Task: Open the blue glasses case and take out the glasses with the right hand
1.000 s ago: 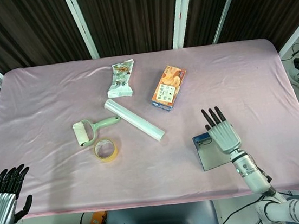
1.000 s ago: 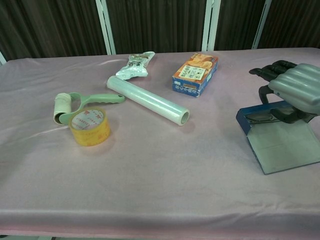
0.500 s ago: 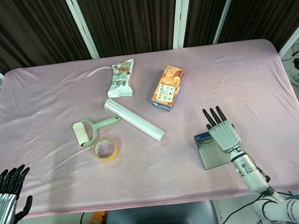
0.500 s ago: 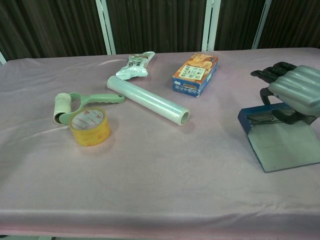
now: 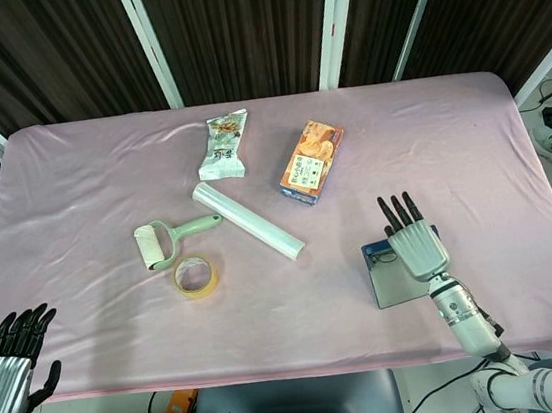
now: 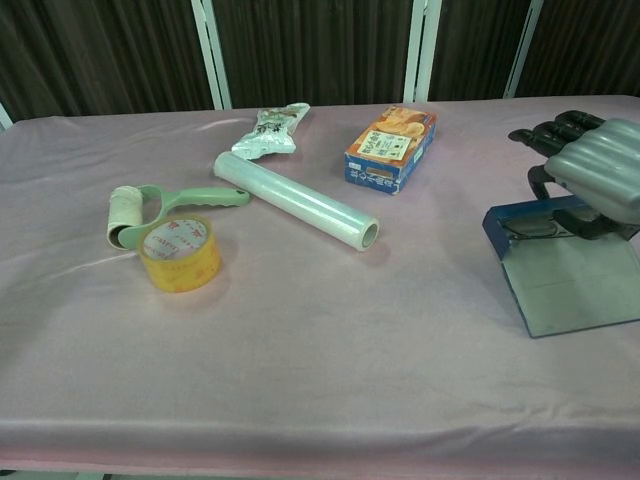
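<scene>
The blue glasses case lies open near the table's front right, its grey-lined flap folded flat toward me. Dark-framed glasses show inside the case's mouth. My right hand hovers over the case body, several fingers stretched away from me. In the chest view the right hand curls its thumb and a finger down into the mouth and pinches the case's wall. My left hand hangs off the table's front left corner, fingers apart and holding nothing.
Across the pink cloth lie a yellow tape roll, a green lint roller, a clear film roll, a snack packet and an orange-blue box, all left of the case.
My right hand has drifted slightly right and away from me, and the open case has slid along with it. The left hand has stayed where it was.
</scene>
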`<state>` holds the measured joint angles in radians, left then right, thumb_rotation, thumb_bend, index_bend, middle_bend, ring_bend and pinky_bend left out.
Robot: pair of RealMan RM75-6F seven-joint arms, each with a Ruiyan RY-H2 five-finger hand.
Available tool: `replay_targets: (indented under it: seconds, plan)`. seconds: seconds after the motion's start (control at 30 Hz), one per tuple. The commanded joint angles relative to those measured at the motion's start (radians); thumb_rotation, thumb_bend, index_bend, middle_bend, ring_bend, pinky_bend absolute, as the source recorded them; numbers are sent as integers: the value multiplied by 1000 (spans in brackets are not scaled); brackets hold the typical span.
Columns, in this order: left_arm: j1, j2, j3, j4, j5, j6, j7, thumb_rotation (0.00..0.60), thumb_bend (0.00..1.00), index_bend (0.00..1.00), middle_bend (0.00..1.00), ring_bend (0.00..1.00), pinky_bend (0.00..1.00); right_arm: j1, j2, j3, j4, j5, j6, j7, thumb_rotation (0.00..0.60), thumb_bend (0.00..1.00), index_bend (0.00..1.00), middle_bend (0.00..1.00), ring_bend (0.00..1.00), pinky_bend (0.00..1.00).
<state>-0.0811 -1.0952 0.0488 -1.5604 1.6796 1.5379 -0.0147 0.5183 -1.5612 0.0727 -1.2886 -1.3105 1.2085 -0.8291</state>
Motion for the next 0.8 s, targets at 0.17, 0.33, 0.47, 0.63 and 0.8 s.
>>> replay_targets:
  seconds: [0.17, 0.33, 0.47, 0.63, 0.8]
  plan:
    - [1, 0, 0, 2, 0, 1, -4, 600, 431, 0, 41, 54, 51, 0, -5, 2, 0, -11, 6, -7, 600, 596, 586, 36, 0, 0]
    - [0, 0, 0, 2, -1, -1, -3, 600, 431, 0, 42, 54, 51, 1, -12, 6, 12, 0, -5, -16, 600, 596, 585, 36, 0, 0]
    - [0, -1, 0, 1, -1, -1, 0, 600, 431, 0, 42, 54, 51, 4, -23, 12, 36, 13, -22, -11, 600, 596, 584, 36, 0, 0]
    - [-1, -1, 0, 0, -3, -4, 4, 600, 431, 0, 42, 54, 51, 6, -23, 24, 51, 24, -26, -4, 600, 596, 584, 36, 0, 0]
    - [-2, -2, 0, -1, -2, -6, 6, 600, 431, 0, 41, 54, 52, 9, -19, 42, 63, 42, -28, -6, 600, 596, 581, 36, 0, 0]
